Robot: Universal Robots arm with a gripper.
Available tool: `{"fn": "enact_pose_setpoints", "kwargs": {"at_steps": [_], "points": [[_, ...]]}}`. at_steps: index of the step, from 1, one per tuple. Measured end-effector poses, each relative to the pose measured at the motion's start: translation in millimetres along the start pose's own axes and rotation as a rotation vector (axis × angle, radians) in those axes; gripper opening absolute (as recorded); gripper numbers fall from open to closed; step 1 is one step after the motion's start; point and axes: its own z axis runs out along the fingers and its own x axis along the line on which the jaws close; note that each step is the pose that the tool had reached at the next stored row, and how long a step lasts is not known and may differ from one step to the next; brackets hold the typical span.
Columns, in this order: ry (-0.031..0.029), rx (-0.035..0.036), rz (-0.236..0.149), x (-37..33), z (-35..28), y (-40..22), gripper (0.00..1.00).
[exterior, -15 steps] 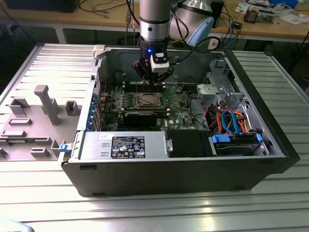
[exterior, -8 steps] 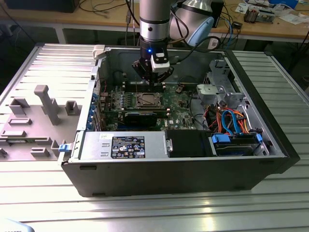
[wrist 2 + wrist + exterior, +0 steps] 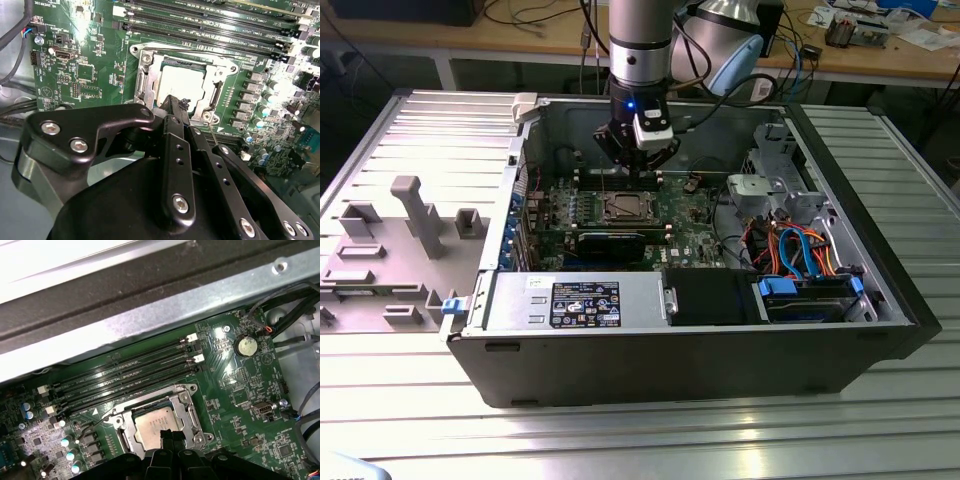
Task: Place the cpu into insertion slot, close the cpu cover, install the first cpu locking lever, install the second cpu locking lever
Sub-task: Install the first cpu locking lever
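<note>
**Inspector:** Report the chip and the pincer.

**Operator:** The cpu [image 3: 181, 83] lies flat in the insertion slot [image 3: 148, 59] near the middle of the motherboard [image 3: 90, 70]. The cpu cover [image 3: 184, 394] appears folded down around it, so I judge seating done. My gripper [image 3: 172, 109] hangs just above the socket, fingers pressed together, pinching nothing.

**Inspector:** Obstructions?

**Operator:** Memory slots [image 3: 125, 372] run just beside the socket towards the chassis wall [image 3: 150, 315]. A thin lever wire [image 3: 102, 416] stands out at one corner. Cables [image 3: 790, 250] sit well apart.
</note>
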Motion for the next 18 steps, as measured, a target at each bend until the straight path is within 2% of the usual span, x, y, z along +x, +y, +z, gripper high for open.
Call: {"fn": "enact_pose_setpoints", "kwargs": {"at_steps": [18], "points": [[-0.0022, -0.0023, -0.044, 0.0, 0.0, 0.0, 0.11]]}}
